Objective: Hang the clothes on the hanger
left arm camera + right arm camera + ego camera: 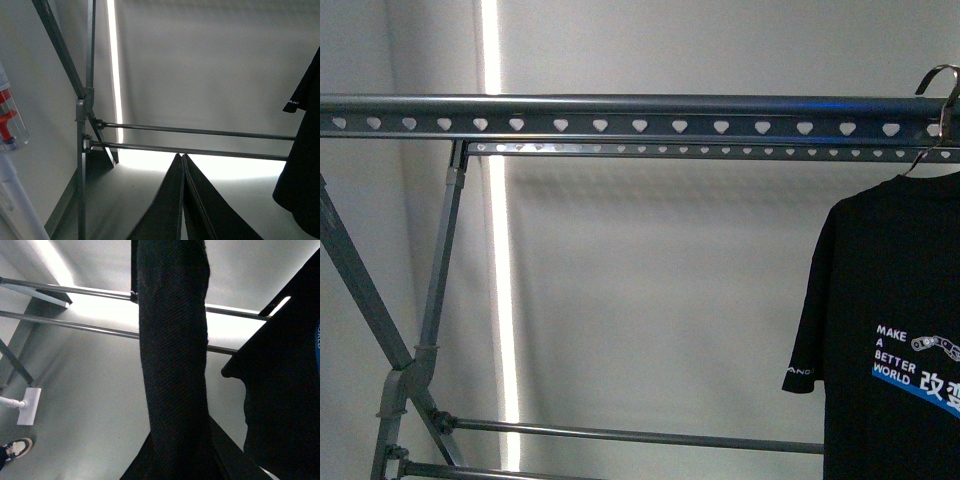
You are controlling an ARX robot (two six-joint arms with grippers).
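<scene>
Front view, grey drying rack (620,110), white wall (670,300), black T-shirt (895,330) hanging

Metal rack (620,105); perhaps hanger-hung T-shirt (895,330).

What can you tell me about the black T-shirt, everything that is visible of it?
The black T-shirt hangs on a metal hanger hooked over the perforated top rail of the drying rack, at the right edge of the front view, partly cut off. It looks like soft knit fabric, short-sleeved, with small white lettering at the sleeve hem. The chest shows white "MAKE A BETTER WORLD", a blue stripe, white Chinese characters and a small graphic.
</scene>
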